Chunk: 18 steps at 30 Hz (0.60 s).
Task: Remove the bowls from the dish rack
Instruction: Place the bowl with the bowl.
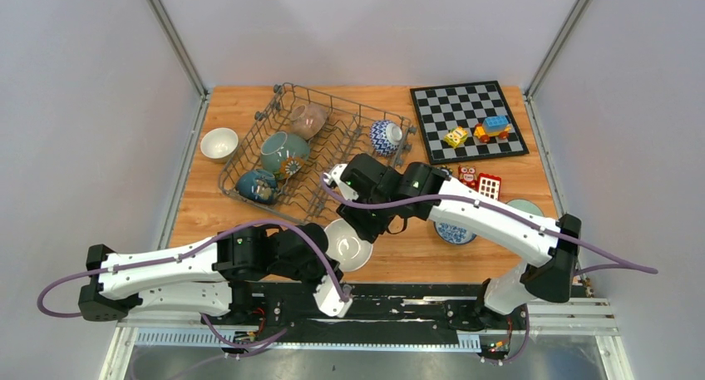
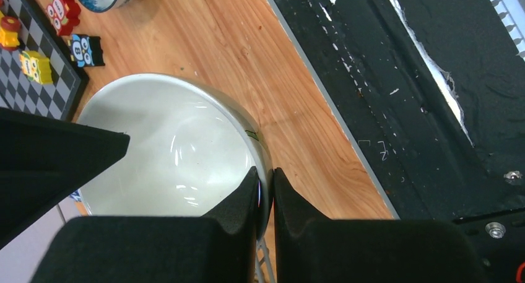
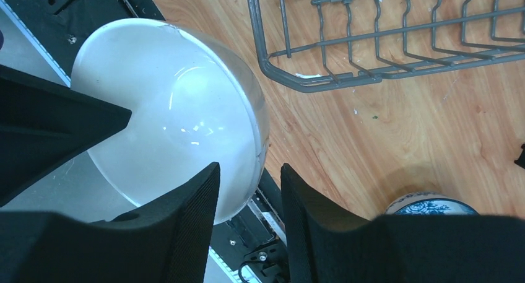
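Note:
The grey wire dish rack [image 1: 328, 160] stands at the back left of the table. It holds a pinkish bowl [image 1: 309, 120], a teal bowl [image 1: 283, 151], a dark blue bowl [image 1: 256, 185] and a blue patterned bowl [image 1: 384, 136]. A white bowl [image 1: 349, 245] is held just in front of the rack, near the table's front edge. My left gripper [image 2: 265, 178] is shut on its rim [image 2: 247, 119]. My right gripper [image 3: 249, 171] is open, with its jaws on either side of the same bowl's [image 3: 167, 103] rim and a gap showing. The rack's corner [image 3: 371, 41] lies just beyond.
A small white bowl [image 1: 219, 143] sits left of the rack. A blue-and-white bowl [image 1: 455, 230] and a pale green bowl [image 1: 525, 207] sit at the right. A chessboard [image 1: 465, 106] with toy bricks [image 1: 490, 129] lies at the back right. More bricks [image 1: 482, 182] lie before it.

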### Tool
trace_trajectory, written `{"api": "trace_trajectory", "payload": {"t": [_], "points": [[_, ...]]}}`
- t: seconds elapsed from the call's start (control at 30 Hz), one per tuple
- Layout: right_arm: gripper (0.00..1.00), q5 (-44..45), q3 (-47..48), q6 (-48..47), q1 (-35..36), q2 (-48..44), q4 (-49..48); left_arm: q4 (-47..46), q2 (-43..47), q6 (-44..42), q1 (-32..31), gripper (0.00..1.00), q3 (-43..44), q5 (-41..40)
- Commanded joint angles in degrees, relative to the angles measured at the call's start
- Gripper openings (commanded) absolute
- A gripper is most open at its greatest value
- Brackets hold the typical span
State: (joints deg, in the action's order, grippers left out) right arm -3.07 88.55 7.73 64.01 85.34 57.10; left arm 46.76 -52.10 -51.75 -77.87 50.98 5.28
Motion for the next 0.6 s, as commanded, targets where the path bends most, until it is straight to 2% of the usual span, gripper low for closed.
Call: {"api": "trace_trajectory", "payload": {"t": [0.0, 0.4, 0.57], "points": [[0.44, -0.40, -1.54, 3.35, 0.93, 1.15, -1.28, -4.54, 0.98, 1.39, -0.62, 0.00, -0.22, -1.69], [0.31, 3.06, -2.11, 8.37, 0.91, 4.07, -2.86, -7.21, 2.43, 4.58, -0.62, 0.00, -1.53, -2.07], [0.29, 5.37, -3.18, 8.93, 0.92, 4.33, -2.92, -7.19, 2.79, 5.05, -0.62, 0.00, -1.40, -2.38]]}}
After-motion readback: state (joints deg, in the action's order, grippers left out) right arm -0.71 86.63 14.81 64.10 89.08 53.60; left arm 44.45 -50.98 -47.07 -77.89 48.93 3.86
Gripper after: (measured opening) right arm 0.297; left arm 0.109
